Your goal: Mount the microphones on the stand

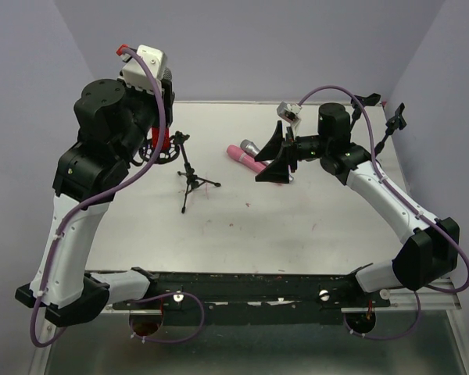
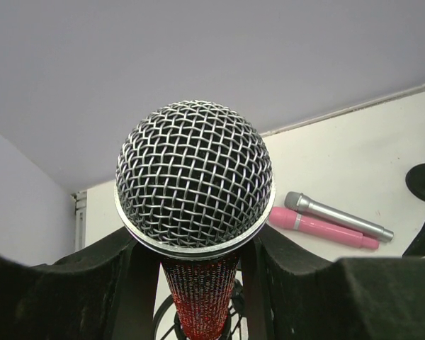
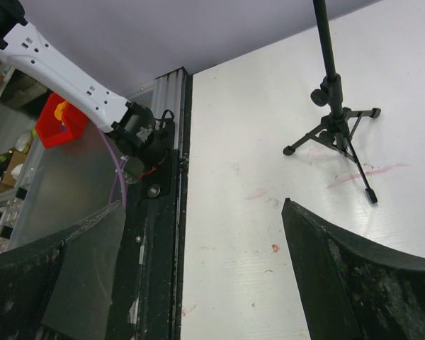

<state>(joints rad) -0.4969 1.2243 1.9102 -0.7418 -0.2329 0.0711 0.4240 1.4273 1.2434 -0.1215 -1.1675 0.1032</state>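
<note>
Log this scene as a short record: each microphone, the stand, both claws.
red microphone: gripped below its mesh head by left claw
pink microphone: lying on table, beside silver-grey microphone
silver-grey microphone: lying on table
stand: small tripod, upright on table, round mount on top with red microphone at it
left claw: shut on red microphone
right claw: open, empty

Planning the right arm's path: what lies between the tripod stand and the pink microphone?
Only bare table, as the top view shows; the stand and the pink microphone lie apart.
</note>
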